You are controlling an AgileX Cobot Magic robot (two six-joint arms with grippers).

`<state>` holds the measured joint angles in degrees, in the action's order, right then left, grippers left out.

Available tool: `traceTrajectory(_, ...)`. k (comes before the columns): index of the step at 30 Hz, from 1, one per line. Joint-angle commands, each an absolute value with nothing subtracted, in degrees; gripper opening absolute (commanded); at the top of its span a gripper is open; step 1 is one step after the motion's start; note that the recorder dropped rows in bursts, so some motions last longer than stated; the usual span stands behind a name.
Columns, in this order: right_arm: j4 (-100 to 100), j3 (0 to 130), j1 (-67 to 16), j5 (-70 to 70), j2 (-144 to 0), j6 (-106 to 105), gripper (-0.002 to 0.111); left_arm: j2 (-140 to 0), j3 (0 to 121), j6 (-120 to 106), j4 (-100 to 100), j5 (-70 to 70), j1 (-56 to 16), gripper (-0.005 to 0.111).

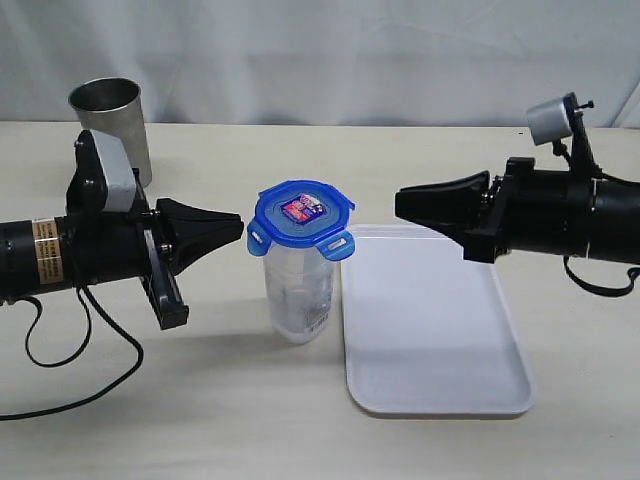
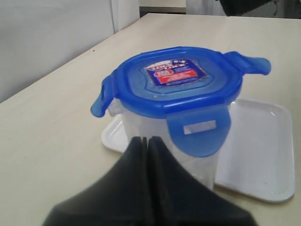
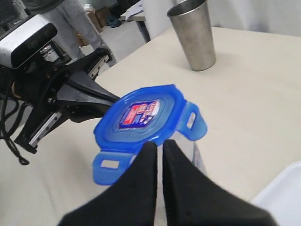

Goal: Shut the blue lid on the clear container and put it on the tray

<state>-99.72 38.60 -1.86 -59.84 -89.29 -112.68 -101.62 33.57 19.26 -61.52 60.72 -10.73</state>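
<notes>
The clear container (image 1: 298, 295) stands upright on the table just left of the tray (image 1: 430, 330). The blue lid (image 1: 302, 215) rests on its mouth, slightly tilted, with its snap flaps sticking outward. My left gripper (image 1: 240, 222) is shut and empty, its tip a short way left of the lid's edge. My right gripper (image 1: 398, 205) is shut and empty too, hovering over the tray to the right of the lid. The left wrist view shows the lid (image 2: 176, 80) and container (image 2: 200, 167) just beyond the gripper (image 2: 147, 139). In the right wrist view the gripper (image 3: 160, 143) points at the lid (image 3: 141, 115).
A grey steel tumbler (image 1: 110, 115) stands at the back left, behind the left arm. The white tray (image 2: 256, 141) lies flat beside the container with nothing on it. A black cable (image 1: 80, 350) loops on the table under the left arm.
</notes>
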Motion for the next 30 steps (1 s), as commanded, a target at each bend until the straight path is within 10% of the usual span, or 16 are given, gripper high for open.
traceTrajectory(1, -99.9, 40.4, -2.1, -51.9, -84.9, -112.6, 0.004, -101.0, 33.3, 19.0, -56.7, 57.8, -10.6, 0.000)
traceTrajectory(11, -99.9, 48.0, -25.8, 2.2, -77.3, -109.1, 0.004, -101.0, 33.3, 13.4, -43.4, 49.2, -10.6, 0.000)
traceTrajectory(19, -96.3, 56.1, -29.0, -13.3, -83.6, -94.8, 0.004, -101.0, 33.3, 13.3, -44.3, 47.0, -10.7, 0.000)
traceTrajectory(30, -18.7, 62.0, -28.6, -4.8, -87.6, -29.9, 0.004, -101.0, 33.3, 13.3, -43.8, 47.1, -10.7, 0.000)
